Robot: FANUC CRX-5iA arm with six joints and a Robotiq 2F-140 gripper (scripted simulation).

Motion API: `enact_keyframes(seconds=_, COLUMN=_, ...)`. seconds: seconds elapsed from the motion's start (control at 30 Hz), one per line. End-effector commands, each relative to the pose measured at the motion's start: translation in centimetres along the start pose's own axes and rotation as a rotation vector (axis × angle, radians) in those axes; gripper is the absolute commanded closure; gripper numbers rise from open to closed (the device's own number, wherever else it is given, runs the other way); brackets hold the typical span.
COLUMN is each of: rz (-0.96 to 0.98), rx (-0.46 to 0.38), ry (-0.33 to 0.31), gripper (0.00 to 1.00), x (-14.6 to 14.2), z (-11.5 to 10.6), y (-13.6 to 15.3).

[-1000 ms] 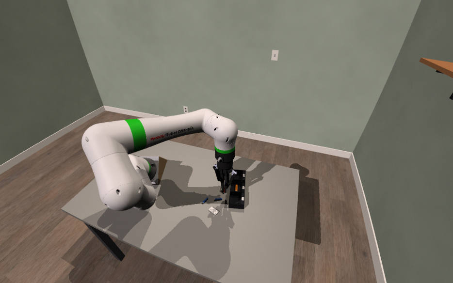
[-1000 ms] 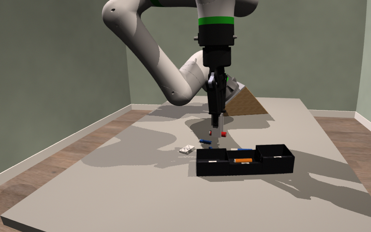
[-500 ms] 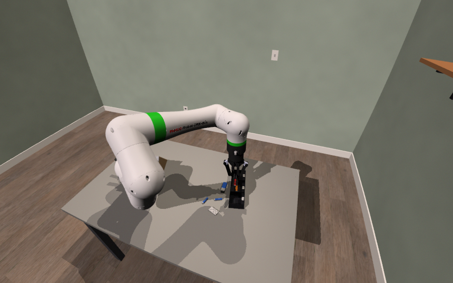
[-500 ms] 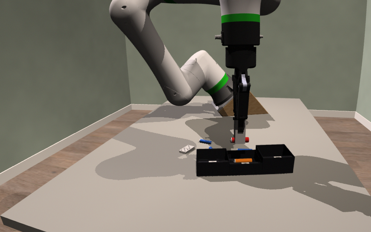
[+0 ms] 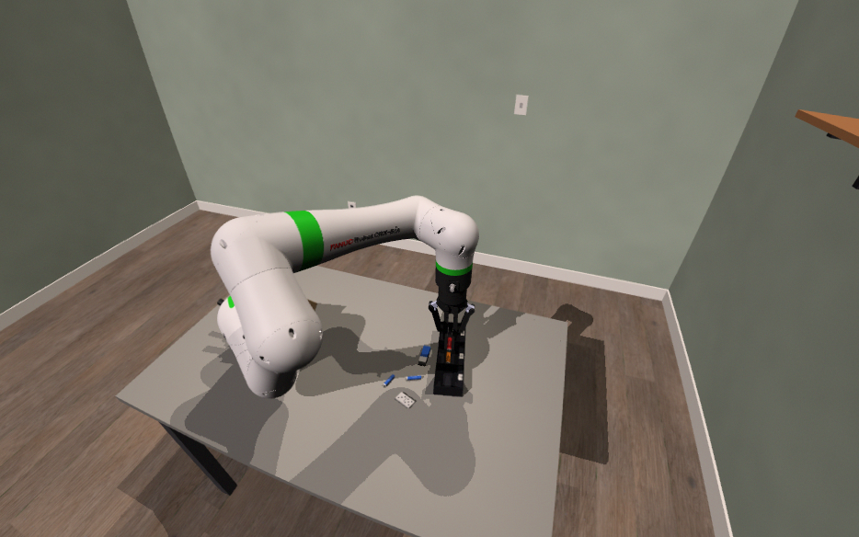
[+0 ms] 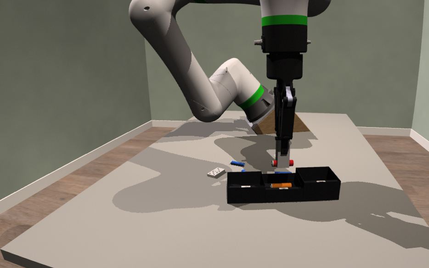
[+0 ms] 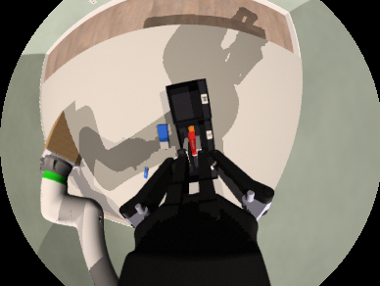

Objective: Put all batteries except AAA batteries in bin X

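Note:
My gripper is shut on a red battery and holds it level, a little above the black three-compartment bin. In the top view the red battery hangs over the bin. An orange battery lies in the middle compartment; it also shows in the top view. Two small blue batteries lie on the table left of the bin. A blue block battery lies beside the bin's middle compartment. In the wrist view the red battery sits between my fingers over the bin.
A white domino tile lies on the table left of the bin. A brown wedge stands near the arm's base behind the gripper. The bin's compartments carry small white labels that I cannot read.

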State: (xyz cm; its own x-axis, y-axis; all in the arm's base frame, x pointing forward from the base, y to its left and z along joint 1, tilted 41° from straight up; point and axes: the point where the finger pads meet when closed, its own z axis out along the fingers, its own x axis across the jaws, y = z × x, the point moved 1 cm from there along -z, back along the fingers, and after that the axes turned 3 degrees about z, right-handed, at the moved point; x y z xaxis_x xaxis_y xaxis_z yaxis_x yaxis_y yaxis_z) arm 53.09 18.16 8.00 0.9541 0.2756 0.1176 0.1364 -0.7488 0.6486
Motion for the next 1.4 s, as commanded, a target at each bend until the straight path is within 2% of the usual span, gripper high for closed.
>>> enact_keyframes(seconds=0.0, rz=0.000, rx=0.000, ry=0.000, gripper=0.95, x=0.0, z=0.0, y=0.0)
enact_keyframes(seconds=0.73, rz=0.000, rx=0.000, ry=0.000, gripper=0.95, x=0.0, z=3.7, y=0.0)
enact_keyframes(seconds=1.13, rz=0.000, rx=0.000, ry=0.000, gripper=0.95, x=-0.1, z=3.7, y=0.1)
enact_keyframes(seconds=1.17, rz=0.000, rx=0.000, ry=0.000, gripper=0.83, x=-0.1, z=3.7, y=0.1)
enact_keyframes(seconds=1.37, rz=0.000, rx=0.000, ry=0.000, gripper=0.83, x=-0.1, z=3.7, y=0.1)
